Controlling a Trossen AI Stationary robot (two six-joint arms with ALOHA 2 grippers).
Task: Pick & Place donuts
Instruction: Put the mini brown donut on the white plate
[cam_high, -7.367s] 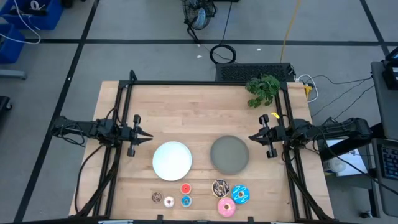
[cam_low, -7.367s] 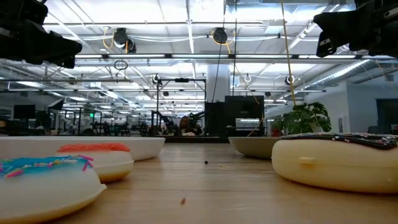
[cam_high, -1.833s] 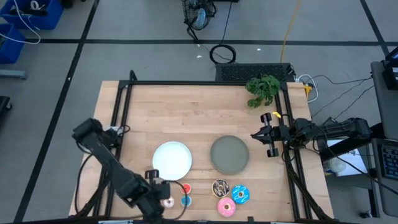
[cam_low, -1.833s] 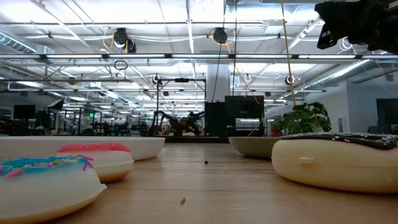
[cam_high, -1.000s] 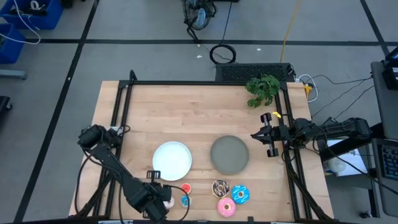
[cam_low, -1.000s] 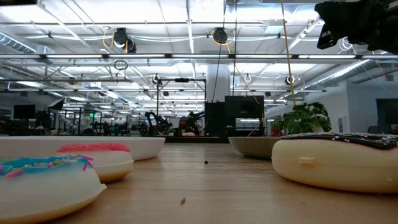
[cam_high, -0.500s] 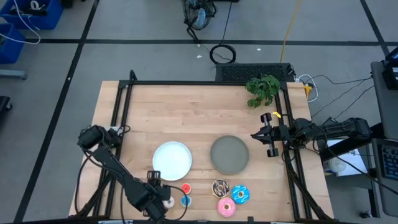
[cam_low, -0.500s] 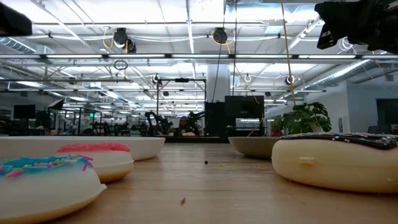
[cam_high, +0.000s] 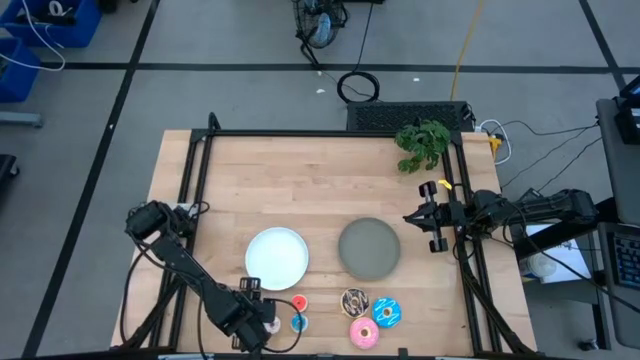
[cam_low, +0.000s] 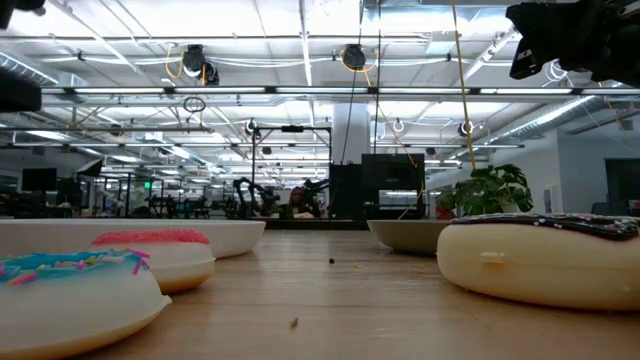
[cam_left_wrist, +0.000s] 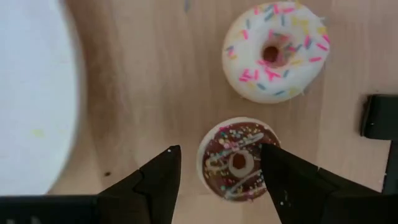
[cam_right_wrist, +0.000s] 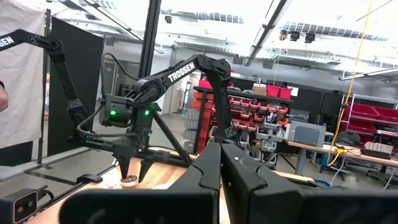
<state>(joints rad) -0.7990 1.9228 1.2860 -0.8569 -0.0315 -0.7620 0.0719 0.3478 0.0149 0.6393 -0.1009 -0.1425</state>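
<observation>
**Left gripper low over the small brown donut at the counter's near edge**

The left gripper (cam_left_wrist: 217, 165) hangs at the near edge of the counter (cam_high: 300, 190), jaws spread with the small brown donut (cam_left_wrist: 238, 163) between them; whether they touch it I cannot tell. The small white donut (cam_left_wrist: 273, 53) lies just beside it, apart, and the white plate (cam_high: 277, 256) sits close on the other side, so room here is tight. The right gripper (cam_high: 412, 218) waits at the counter's right rail, jaws pressed together, beside the grey plate (cam_high: 369, 248).

In the high view 5 more donuts show: 2 small, red (cam_high: 298, 304) and blue (cam_high: 298, 322), and 3 large, chocolate (cam_high: 354, 300), blue sprinkled (cam_high: 387, 313) and pink (cam_high: 364, 333). All lie bunched along the near edge. There are 2 plates. The far half of the counter is open apart from 1 plant (cam_high: 422, 146) at the far right corner.
</observation>
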